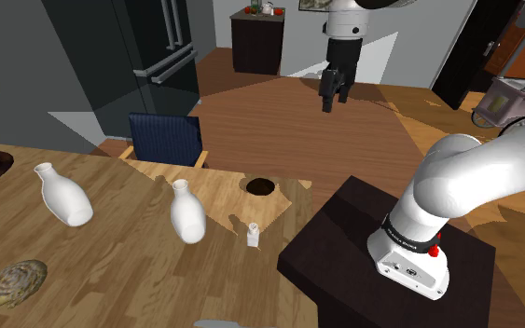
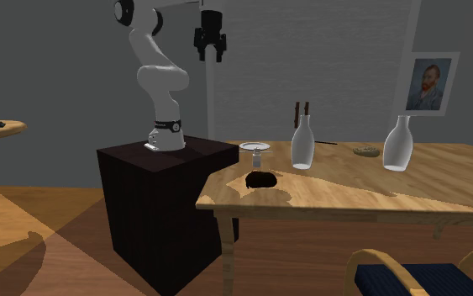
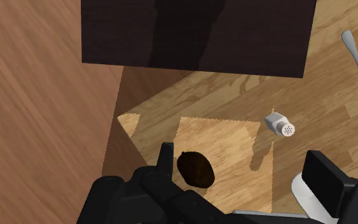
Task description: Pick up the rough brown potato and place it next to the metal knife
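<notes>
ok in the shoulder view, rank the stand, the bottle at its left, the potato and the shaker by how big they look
stand
bottle at the view's left
potato and shaker: about alike, so unranked; the potato lies farther from the camera

- A home, in its dining and kitchen area.
- A tall dark double-door fridge (image 1: pixel 162 47) stands against the wall.
- A wooden worktop (image 1: pixel 120 252) carries white bottles (image 1: pixel 64 196) and a shaker (image 1: pixel 252 235), with a blue-cushioned chair (image 1: pixel 165 138) beside it.
- A framed portrait (image 2: pixel 432 84) hangs on the grey wall.
- The floor (image 1: pixel 269 112) is wood planks.
</notes>
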Controlling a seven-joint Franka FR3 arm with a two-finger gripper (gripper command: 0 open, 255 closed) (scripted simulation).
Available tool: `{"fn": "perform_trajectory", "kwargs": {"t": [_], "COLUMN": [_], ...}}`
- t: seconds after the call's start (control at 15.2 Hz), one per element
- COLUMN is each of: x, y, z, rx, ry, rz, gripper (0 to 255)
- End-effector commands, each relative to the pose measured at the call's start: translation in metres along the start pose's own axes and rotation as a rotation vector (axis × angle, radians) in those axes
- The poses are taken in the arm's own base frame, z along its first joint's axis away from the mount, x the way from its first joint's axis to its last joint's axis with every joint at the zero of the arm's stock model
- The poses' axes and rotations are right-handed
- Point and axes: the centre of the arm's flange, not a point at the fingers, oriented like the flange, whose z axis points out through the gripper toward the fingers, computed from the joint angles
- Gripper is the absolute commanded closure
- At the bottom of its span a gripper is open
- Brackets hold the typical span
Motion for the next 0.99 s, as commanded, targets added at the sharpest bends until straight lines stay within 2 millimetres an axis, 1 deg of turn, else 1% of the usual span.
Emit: {"fn": "perform_trajectory", "kwargs": {"t": [0.0,0.46,0.92], "x": [0.000,0.085,0.165], "y": [0.000,0.005,0.001], "z": [0.000,0.058,0.122], "rx": [0.000,-0.017,-0.033], "ry": [0.000,-0.084,-0.167], "rz": [0.000,-0.124,-0.247], "gripper": [0,0,0]}}
